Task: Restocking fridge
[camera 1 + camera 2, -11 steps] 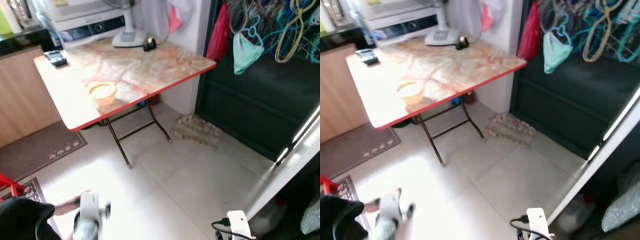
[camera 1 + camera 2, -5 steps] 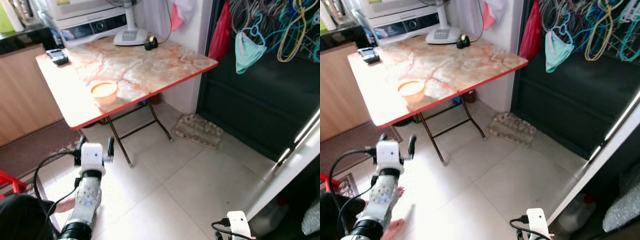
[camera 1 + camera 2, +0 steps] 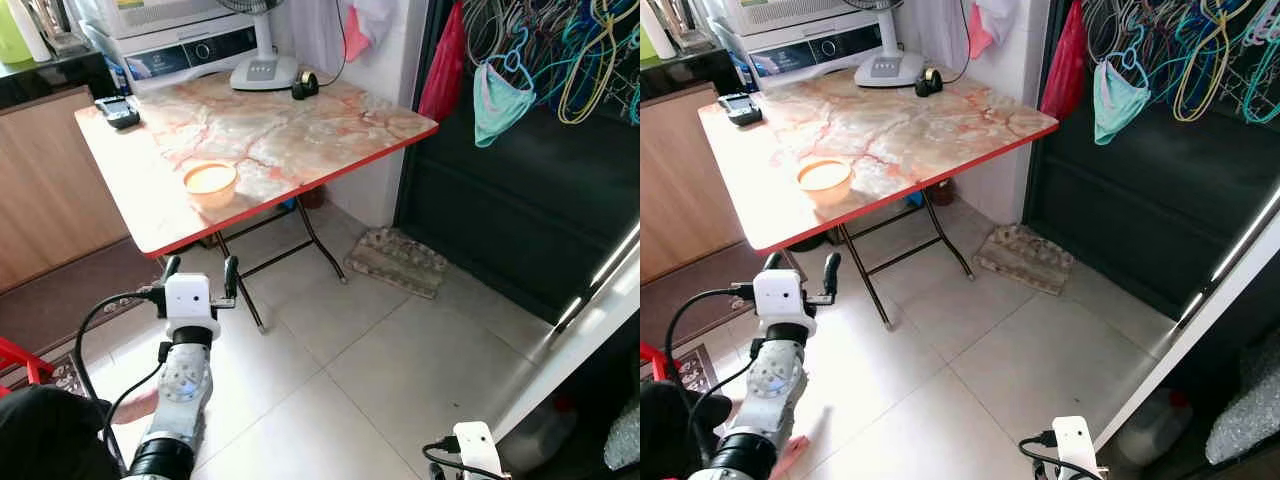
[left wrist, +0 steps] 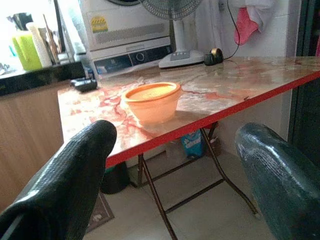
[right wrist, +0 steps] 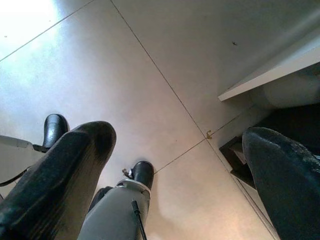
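The right arm is cut off at the lower edge of the head views, where just its white wrist housing [image 3: 478, 450] and a black cable show; its wrist camera looks down on the pale tiled floor [image 5: 150, 65], with the right gripper [image 5: 180, 165] hanging idle, its two black fingers [image 5: 65, 170] set well apart with nothing between them. At the far right, the white edge of an open door [image 3: 590, 300] runs diagonally, and the space behind it is too dark and cropped to make out beyond a pale bulky shape low down. The left gripper [image 3: 200, 272] is raised in front of the robot, just short of the red-edged folding table [image 3: 330, 130], fingers spread and empty, pointing toward the table edge. On the marbled tabletop an orange bowl [image 4: 151, 101] stands near the front edge, apart from the gripper; its contents cannot be told. Further back on the table lie a dark handset-like object [image 3: 117, 110] at one corner, the base of a standing fan [image 3: 263, 72] and a small dark roll [image 3: 301, 87] beside it. Behind the table stands a white appliance [image 3: 190, 50], partly cut off at the top, next to a wooden counter [image 3: 50, 190]. On the floor past the table legs lies a patterned floor mat against a dark wall, with coloured hangers [image 3: 560, 50] above. A dark mass in the lower left corner is blurred and unclear.
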